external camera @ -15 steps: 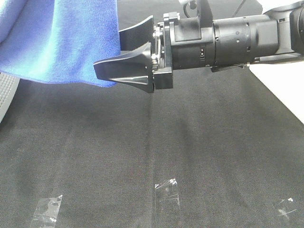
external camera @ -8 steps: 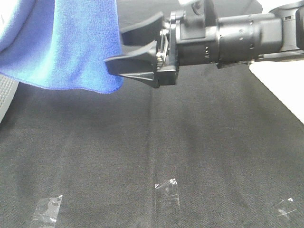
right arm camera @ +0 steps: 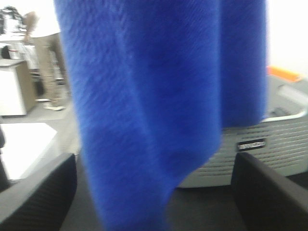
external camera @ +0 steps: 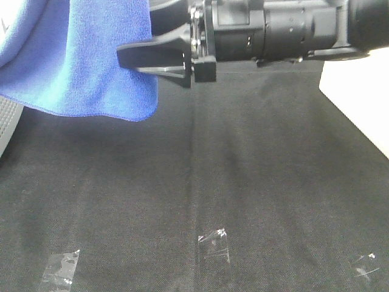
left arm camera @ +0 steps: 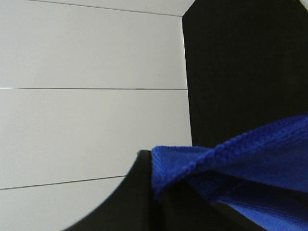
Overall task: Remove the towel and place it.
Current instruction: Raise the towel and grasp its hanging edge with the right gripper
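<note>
Royal-blue plush towel point(external camera: 85, 61), hanging in folds, curved bottom hem clear of table, upper-left of ext. view

Bright, even light, barely any shadows on the black cloth point(external camera: 255, 182). Right wrist shot's pretty blurry, the towel point(right arm camera: 154, 106) is all smeared, and the white background's blown out.

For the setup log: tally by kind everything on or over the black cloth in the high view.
blue towel: 1
robot hand: 1
clear tape pieces: 3
grey ribbed box, at the left edge: 1
Total: 6
</note>
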{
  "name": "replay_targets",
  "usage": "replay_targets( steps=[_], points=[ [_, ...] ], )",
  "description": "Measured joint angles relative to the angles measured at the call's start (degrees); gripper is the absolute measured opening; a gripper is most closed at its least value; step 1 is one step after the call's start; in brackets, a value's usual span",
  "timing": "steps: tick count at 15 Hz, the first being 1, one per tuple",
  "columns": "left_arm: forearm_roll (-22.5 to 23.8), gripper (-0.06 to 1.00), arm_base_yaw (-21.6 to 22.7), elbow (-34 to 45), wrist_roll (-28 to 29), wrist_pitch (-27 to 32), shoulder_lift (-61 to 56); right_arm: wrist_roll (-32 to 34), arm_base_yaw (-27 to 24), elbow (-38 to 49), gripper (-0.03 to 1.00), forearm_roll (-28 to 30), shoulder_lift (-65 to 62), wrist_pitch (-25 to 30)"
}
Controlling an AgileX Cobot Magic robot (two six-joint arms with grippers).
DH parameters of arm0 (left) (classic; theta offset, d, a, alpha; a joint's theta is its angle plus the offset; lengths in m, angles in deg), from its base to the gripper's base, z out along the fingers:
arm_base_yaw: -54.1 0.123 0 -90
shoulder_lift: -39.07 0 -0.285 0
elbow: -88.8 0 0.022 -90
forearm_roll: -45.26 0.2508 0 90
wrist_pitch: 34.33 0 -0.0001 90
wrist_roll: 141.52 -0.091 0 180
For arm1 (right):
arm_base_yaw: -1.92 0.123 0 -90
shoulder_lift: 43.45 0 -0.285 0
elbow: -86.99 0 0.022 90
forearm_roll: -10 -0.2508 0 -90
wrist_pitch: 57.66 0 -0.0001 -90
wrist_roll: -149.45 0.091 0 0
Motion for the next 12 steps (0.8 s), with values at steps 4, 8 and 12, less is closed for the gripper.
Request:
replay_targets(
  steps=[4, 8, 12],
  points=[
    [1.7, 0.00, 1.1, 0.0, 0.2, -0.1, 0.0, 8.6, 0.0, -0.2, 0.73, 14.3, 0.2, 2.6],
    [2.1, 0.00, 1.4, 0.0, 2.1, -0.1, 0.0, 11.7, -0.1, -0.2, 0.61, 18.0, 0.2, -1.1],
    [2.1, 0.00, 1.4, 0.0, 2.2, -0.1, 0.0, 13.5, -0.1, -0.2, 0.28, 15.8, 0.2, -4.8]
  ],
)
